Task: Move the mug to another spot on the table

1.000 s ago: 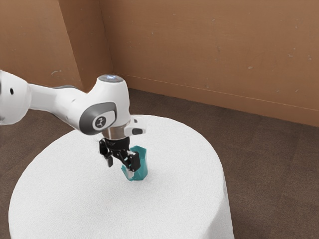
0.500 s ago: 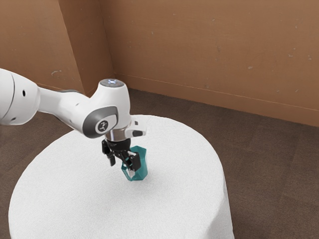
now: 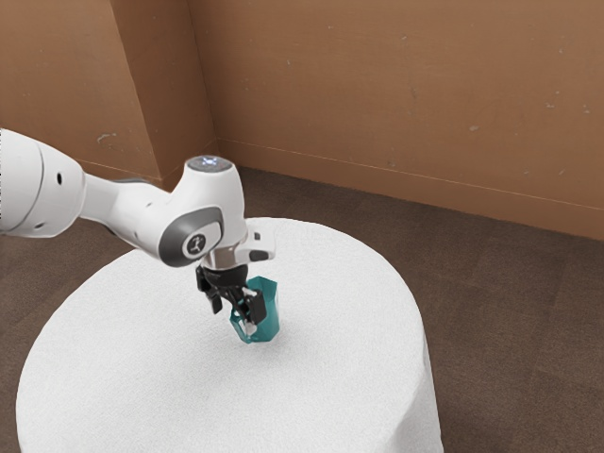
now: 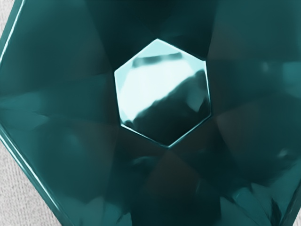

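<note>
Near the middle of the round white worktop (image 3: pixel 359 311), a touch toward one o'clock from its centre in the exterior view, the teal mug (image 3: pixel 267 321) stands upright and appears to rest on the surface. The jaws are down at its rim on the nine o'clock side, and I cannot tell whether they have closed on the wall or merely sit against it. The wrist view looks straight down the faceted inside of the mug (image 4: pixel 162 99) to its pale six-sided floor, so the camera is over it, with the hand off to the handle side. Doing this step well probably means confirming a firm pinch on the wall before any lift. The lift should then be just enough to clear the surface, with the mug kept level. The white arm (image 3: pixel 123 203) reaches in from nine to ten o'clock, so carrying toward three or five o'clock looks the easiest route. A thin, slick wall could slip or tip under a hurried move.
</note>
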You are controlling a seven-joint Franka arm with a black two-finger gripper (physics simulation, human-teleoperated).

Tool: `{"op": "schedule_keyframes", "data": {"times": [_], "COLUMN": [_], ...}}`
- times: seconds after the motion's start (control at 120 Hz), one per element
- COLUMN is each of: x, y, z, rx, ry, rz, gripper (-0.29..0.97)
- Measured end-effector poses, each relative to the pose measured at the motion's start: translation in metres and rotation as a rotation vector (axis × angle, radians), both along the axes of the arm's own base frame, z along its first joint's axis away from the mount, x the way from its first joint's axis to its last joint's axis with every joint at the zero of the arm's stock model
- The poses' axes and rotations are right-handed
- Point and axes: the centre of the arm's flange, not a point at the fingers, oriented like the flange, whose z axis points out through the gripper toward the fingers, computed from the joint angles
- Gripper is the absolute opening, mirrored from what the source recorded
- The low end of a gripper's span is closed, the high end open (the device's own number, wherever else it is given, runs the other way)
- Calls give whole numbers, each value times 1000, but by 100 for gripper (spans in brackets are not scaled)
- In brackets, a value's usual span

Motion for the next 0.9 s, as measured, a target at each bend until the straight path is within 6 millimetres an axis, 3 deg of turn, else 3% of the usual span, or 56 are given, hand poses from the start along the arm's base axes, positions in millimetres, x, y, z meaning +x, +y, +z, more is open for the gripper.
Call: {"op": "schedule_keyframes", "data": {"times": [0.633, 0.733, 0.9], "x": [-2, -2, -1], "y": [1, 1, 2], "z": [-11, -11, -10], "rx": [-12, -11, -7], "ry": [-7, -8, -13], "rz": [-47, -52, -55], "gripper": [65, 55, 26]}}
